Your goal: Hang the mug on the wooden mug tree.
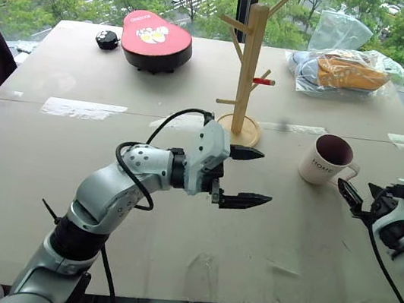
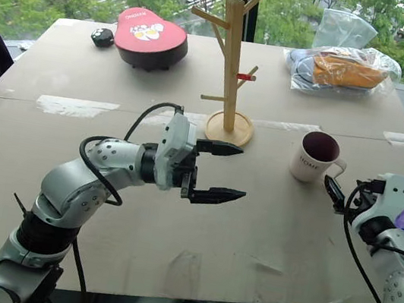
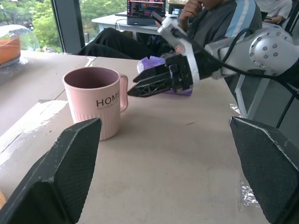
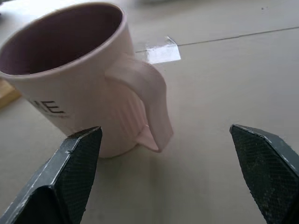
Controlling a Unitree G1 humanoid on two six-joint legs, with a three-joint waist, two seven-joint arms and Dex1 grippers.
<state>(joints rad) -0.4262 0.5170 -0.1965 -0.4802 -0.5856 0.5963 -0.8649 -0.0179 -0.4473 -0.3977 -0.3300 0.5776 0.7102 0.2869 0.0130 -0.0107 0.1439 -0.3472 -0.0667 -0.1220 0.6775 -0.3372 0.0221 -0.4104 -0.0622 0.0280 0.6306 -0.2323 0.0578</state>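
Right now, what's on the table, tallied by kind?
Mugs: 1, the mug
Mug trees: 1, the wooden mug tree
Red-lidded containers: 1
Small black objects: 1
Plastic bags: 1
Purple wrappers: 1
Total: 6

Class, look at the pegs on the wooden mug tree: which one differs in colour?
The short peg on the wooden mug tree, pointing toward the mug's side: it alone is red-tipped; the others are plain wood.
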